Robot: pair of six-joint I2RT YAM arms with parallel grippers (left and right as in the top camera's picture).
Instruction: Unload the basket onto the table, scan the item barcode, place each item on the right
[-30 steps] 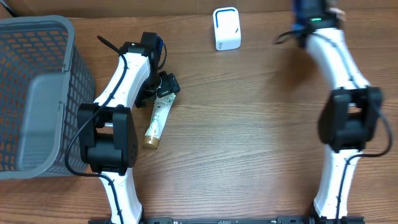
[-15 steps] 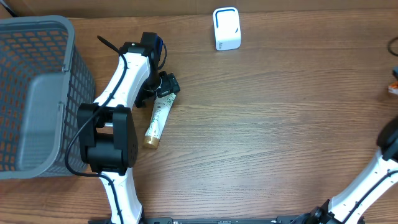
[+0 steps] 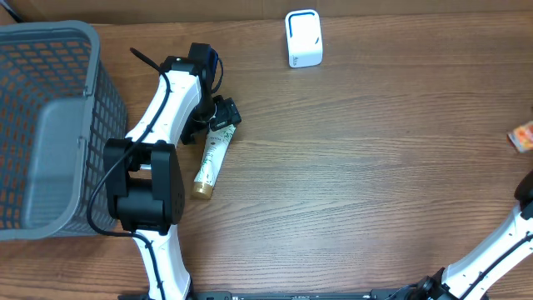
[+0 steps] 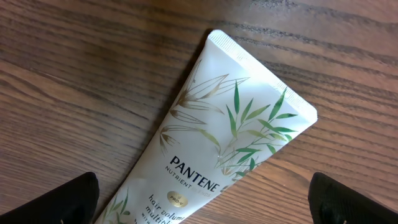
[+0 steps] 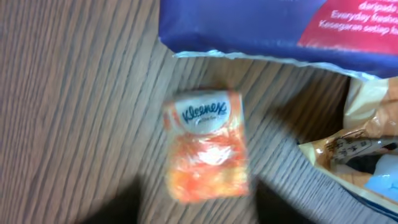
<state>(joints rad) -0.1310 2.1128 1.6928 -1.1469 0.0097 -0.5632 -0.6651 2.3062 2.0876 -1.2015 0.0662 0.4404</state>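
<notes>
Open desk (image 3: 350,183) spans from the basket (image 3: 50,125) at the left edge to an orange pack (image 3: 522,136) at the right edge; the scanner (image 3: 303,37) stands far centre. The tube (image 3: 208,162) lies flat left of centre, crimped end between the wide-spread left jaws. The right jaws are partly open; whether they are still moving I cannot tell. The right arm (image 3: 491,258), over the far right a second ago, now shows only near right; the tube has not moved.

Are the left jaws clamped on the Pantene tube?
No, the left jaws stand wide open at the view's lower corners, with the Pantene tube lying flat on the table between them.
</notes>
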